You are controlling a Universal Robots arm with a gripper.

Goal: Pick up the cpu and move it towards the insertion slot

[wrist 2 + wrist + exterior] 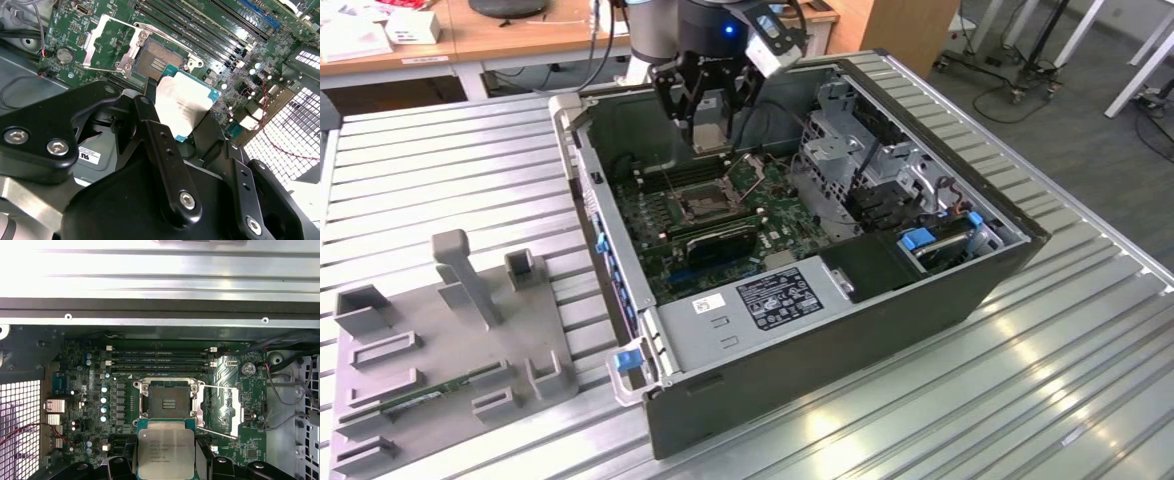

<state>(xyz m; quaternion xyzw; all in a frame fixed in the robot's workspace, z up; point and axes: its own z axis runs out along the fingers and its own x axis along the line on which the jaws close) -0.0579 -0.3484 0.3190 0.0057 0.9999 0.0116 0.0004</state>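
My gripper (707,125) is shut on the cpu (708,138), a flat square chip with a pale silvery top, held by its edges above the green motherboard (761,215) inside the open computer case. The insertion slot (698,205) lies on the board below the chip, a dark square socket in a shiny metal frame. In both wrist views the cpu (162,450) (185,105) hangs just beside the insertion slot (169,402) (152,62), not over it. The socket's metal lid (225,410) is swung open to one side. Black fingers (150,125) clamp the chip's sides.
The case walls (594,190) surround the board. A drive cage (854,160) and cables stand at the exterior view's right, a power supply (767,295) nearer the front. Long memory slots (160,360) run beside the socket. A grey tray (400,420) with a green memory stick (434,395) lies on the slatted table.
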